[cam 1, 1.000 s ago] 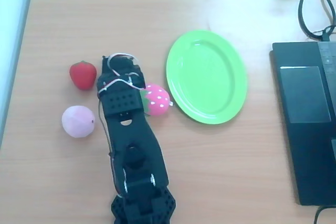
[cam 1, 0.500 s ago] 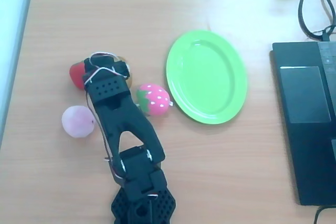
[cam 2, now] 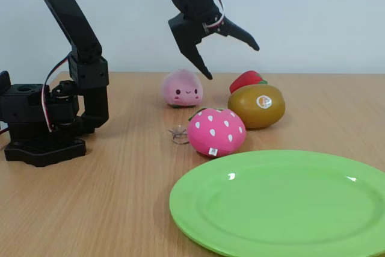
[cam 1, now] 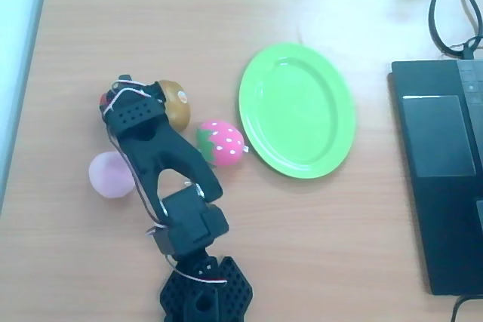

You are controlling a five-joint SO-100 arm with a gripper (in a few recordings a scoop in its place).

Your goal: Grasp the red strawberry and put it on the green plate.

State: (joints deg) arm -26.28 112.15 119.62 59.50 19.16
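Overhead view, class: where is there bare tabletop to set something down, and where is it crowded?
Free: the strip between the green plate and the laptop, the wood above the plate, and the lower-right area beside the arm's base. Crowded: the left cluster, where the tool hangs open over the red strawberry, brown fruit, peach and dotted strawberry.

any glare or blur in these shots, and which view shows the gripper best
Overhead view: washed-out and soft, with a pale glare patch near the top right. Fixed view: sharper and evenly lit, small highlights on the green plate, and the gripper stands out clearly, open, against the plain wall.
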